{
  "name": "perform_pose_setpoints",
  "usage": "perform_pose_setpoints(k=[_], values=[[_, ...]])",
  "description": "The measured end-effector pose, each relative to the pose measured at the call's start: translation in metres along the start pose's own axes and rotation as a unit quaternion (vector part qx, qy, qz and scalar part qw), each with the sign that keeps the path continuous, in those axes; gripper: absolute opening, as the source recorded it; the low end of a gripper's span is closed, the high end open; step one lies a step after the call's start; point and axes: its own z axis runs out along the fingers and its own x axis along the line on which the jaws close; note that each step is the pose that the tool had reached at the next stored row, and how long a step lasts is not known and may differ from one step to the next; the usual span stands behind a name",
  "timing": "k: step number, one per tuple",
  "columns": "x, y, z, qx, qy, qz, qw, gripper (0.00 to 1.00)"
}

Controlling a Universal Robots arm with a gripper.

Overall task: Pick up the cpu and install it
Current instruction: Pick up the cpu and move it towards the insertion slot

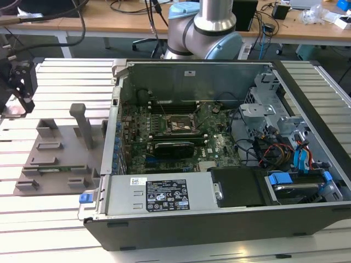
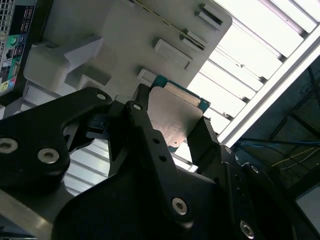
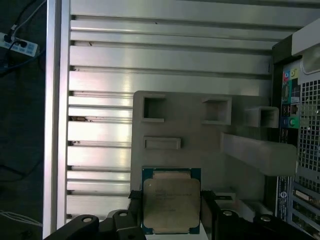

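The cpu (image 3: 171, 200) in the gripper (image 3: 171, 214)
Clamped by opposite edges — over the grey holder tray (image 3: 200, 135), beside the open computer case (image 1: 192, 227).

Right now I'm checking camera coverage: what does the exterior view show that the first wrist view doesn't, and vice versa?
Exterior view adds: the motherboard with its socket inside the open case. First wrist view adds: the cpu with its silver top, clamped in the gripper. Both share the grey fixture, the slatted table and the case.

Wooden desk (image 1: 49, 23), dark floor (image 1: 101, 48) — slatted aluminium table (image 1: 49, 213)
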Motion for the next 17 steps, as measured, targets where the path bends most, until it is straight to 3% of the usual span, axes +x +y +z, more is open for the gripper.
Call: perform_pose_setpoints(k=[2, 10, 17], values=[[-0.0003, -0.0003, -0.0101, 0.0000, 0.0000, 0.000, 1.0000, 0.55], [-0.0010, -0.0010, -0.0362, 0.0001, 0.0000, 0.000, 1.0000, 0.55], [-0.0011, -0.0010, -0.0371, 0.0001, 0.0000, 0.000, 1.0000, 0.55]])
